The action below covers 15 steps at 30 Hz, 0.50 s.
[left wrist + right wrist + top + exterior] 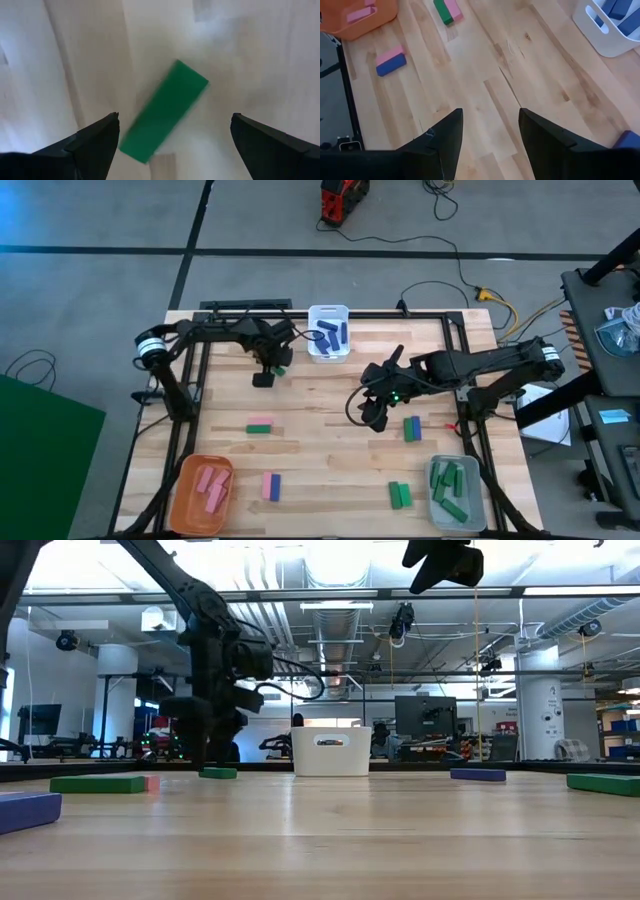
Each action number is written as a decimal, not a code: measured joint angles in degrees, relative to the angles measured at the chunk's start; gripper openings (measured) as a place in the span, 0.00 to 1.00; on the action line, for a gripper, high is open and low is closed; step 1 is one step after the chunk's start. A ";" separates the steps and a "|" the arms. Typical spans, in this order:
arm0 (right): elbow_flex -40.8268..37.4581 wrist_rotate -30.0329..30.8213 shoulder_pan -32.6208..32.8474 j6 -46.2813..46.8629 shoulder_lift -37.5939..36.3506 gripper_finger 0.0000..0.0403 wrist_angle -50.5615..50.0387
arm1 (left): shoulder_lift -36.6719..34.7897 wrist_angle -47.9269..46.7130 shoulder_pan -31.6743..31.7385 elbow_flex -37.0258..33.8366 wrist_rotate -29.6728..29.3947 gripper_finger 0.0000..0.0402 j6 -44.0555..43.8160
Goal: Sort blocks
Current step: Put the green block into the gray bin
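Note:
A green block (165, 112) lies flat on the wooden table just left of the white bin (328, 345). My left gripper (175, 115) hangs over it, open, one finger on each side and not touching it; it shows in the high view too (268, 372). My right gripper (490, 111) is open and holds nothing, raised above the table's middle (373, 412). Loose blocks lie about: a green and pink pair (259, 427), a pink and blue pair (271, 486), a green and blue pair (412, 428), a green pair and a blue one.
The white bin at the far edge holds blue blocks. An orange bin (185, 505) at the near left holds pink ones. A grey bin (478, 498) at the near right holds green ones. Bare wood lies between the loose blocks.

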 joint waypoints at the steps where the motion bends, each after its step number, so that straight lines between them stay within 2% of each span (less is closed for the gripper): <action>1: 0.00 0.00 0.00 0.11 0.00 0.46 0.02 | 0.28 0.87 0.12 0.00 -0.04 0.88 0.23; 5: -0.03 0.00 0.00 0.77 0.00 0.47 0.00 | 0.91 4.23 0.19 0.02 -0.09 0.88 1.92; 10: -0.04 0.00 0.01 1.59 0.00 0.46 0.00 | 2.45 3.88 0.52 0.05 0.05 0.87 2.63; 15: -0.04 0.00 0.02 1.55 0.00 0.44 0.00 | 3.44 3.74 0.54 0.18 0.78 0.78 2.03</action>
